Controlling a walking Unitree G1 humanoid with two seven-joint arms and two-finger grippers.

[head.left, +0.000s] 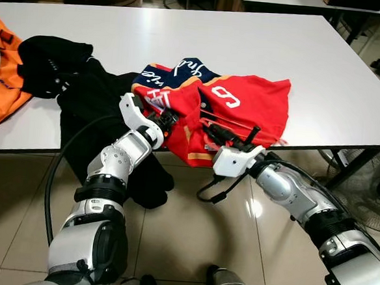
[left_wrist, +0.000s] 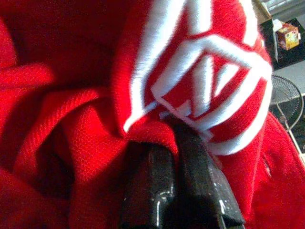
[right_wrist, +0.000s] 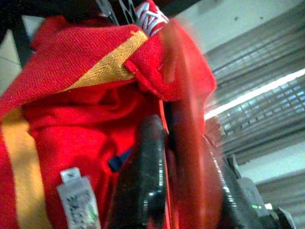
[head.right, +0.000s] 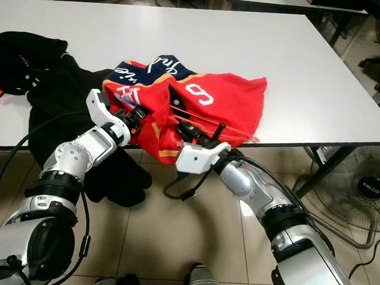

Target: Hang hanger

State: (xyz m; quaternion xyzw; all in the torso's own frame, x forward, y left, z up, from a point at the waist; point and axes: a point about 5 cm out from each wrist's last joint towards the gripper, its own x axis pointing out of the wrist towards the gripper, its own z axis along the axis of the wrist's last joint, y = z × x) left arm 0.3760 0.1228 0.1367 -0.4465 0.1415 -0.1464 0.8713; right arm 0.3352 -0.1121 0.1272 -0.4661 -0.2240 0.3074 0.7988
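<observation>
Red jersey pinched by the left gripper, red hanger in the right gripper, black clothes beside it.

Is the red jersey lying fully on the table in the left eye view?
No. The red jersey hangs over the near edge of the white table, where the left gripper pinches its fabric and the right gripper holds a red hanger.

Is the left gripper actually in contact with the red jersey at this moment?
Touching. In the left wrist view the left gripper has its black fingers pinched together on a fold of the red jersey, fabric bunched between them.
</observation>
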